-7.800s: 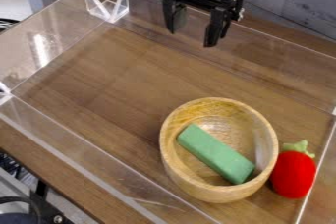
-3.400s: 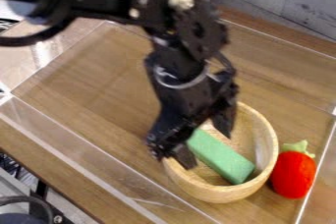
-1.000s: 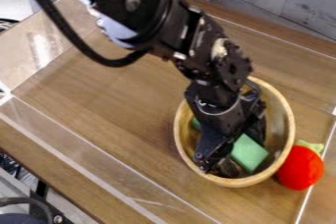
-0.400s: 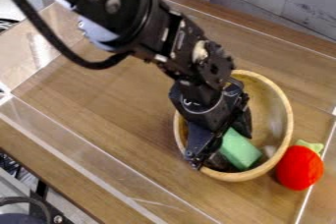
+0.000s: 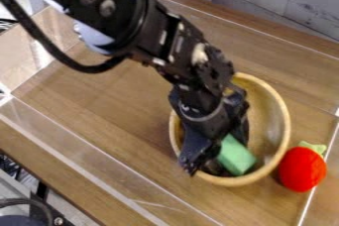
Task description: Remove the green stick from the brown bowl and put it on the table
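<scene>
The brown bowl sits at the right of the table, near its front. The green stick lies tilted inside the bowl, and only its lower end shows below the black wrist. My gripper reaches down into the bowl, its dark fingers straddling the stick. The jaws stand close to the stick's sides. The wrist hides whether they press on it.
A red strawberry toy lies just right of the bowl, touching its rim. Low clear acrylic walls enclose the tabletop. The bulky arm crosses from the upper left over the table's middle.
The jaws have narrowed around the green stick. The bowl and the gripper have shifted slightly to the left. The strawberry has stayed in place.
</scene>
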`<state>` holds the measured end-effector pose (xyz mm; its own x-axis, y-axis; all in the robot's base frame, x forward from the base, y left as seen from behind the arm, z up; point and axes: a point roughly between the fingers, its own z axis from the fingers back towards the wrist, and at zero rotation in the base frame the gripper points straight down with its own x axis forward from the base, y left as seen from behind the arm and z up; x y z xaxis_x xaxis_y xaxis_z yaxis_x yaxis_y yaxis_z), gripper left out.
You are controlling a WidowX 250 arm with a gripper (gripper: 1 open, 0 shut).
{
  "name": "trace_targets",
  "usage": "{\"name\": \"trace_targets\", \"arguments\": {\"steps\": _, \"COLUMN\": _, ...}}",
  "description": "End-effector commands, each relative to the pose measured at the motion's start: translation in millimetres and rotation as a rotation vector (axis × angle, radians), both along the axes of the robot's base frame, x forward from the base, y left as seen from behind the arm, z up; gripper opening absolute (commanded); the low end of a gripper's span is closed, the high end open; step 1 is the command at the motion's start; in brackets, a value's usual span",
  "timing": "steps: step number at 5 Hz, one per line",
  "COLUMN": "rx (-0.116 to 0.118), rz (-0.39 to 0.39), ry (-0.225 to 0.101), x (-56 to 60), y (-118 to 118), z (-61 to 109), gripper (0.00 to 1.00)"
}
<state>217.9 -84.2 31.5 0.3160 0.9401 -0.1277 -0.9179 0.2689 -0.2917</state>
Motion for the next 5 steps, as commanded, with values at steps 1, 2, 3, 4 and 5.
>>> {"name": "trace_targets", "arguments": {"steps": 1, "rx": -0.001, "rz": -0.033, "ry": -0.011, "x": -0.4, "y": -3, "z": 3.9, "gripper": 0.00}}
{"name": "trace_targets", "arguments": {"steps": 2, "rx": -0.003, "rz": -0.005, "ry": -0.018, "x": -4.4, "y": 2, "z": 18.1, "gripper": 0.00}}
{"name": "trace_targets", "arguments": {"steps": 3, "rx": -0.012, "rz": -0.045, "ry": -0.023, "x": -2.2, "y": 9, "z": 21.4, "gripper": 0.00}}
{"name": "trace_targets", "arguments": {"steps": 4, "rx": -0.030, "rz": -0.081, "ry": -0.027, "x": 0.3, "y": 17, "z": 27.3, "gripper": 0.00}}
{"name": "trace_targets", "arguments": {"steps": 5, "rx": -0.065, "rz": -0.064, "ry": -0.029, "x": 11.8, "y": 32, "z": 51.8, "gripper": 0.00}}
